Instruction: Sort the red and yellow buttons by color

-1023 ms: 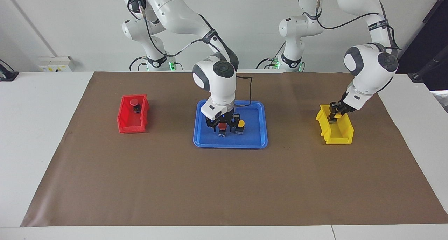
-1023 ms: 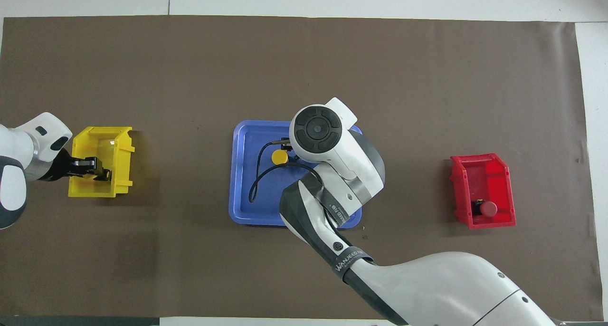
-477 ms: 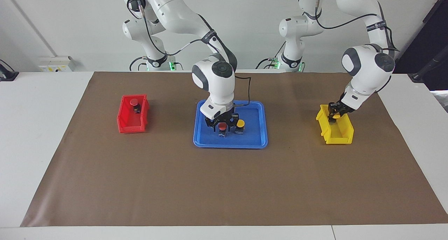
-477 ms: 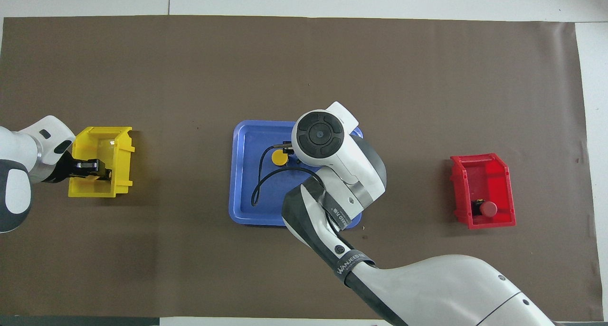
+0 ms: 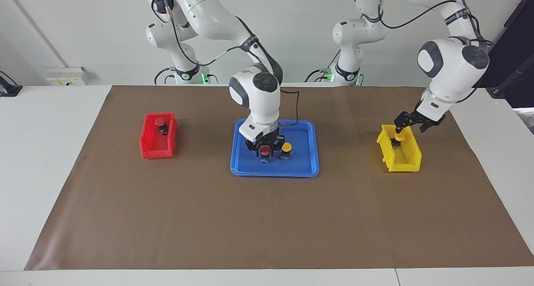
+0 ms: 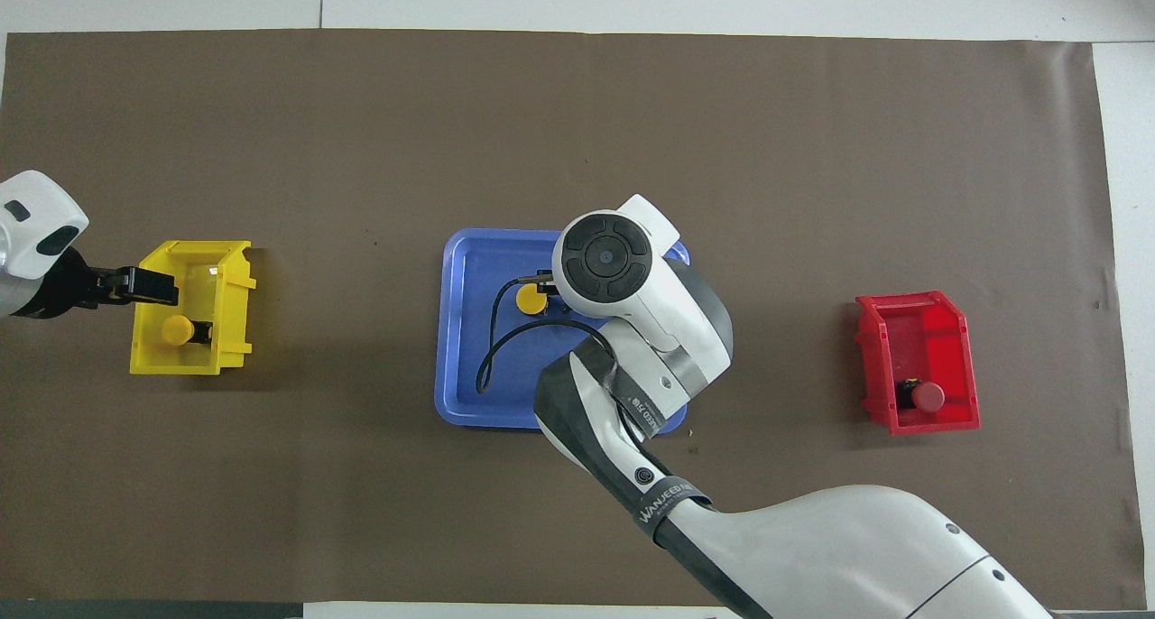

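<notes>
A red button (image 5: 265, 149) and a yellow button (image 5: 286, 147) (image 6: 531, 298) stand side by side in the blue tray (image 5: 300, 169) (image 6: 465, 375). My right gripper (image 5: 265, 153) is down over the red button, open, with one finger on each side of its cap; touching cannot be told. The right wrist hides this in the overhead view. Another yellow button (image 5: 395, 141) (image 6: 178, 329) lies in the yellow bin (image 5: 402, 165) (image 6: 149, 362). Just above that bin my left gripper (image 5: 412, 127) (image 6: 158, 287) hangs open and holds nothing. A second red button (image 5: 159, 121) (image 6: 928, 395) lies in the red bin (image 5: 150, 150) (image 6: 929, 425).
A brown mat (image 5: 267, 227) covers the white table. The red bin stands toward the right arm's end, the yellow bin toward the left arm's end, the tray between them. A black cable (image 6: 487, 348) from the right wrist loops over the tray.
My left gripper opened, dropped the yellow button into the yellow bin and rose above it. My right gripper sank around the red button in the tray and its fingers narrowed.
</notes>
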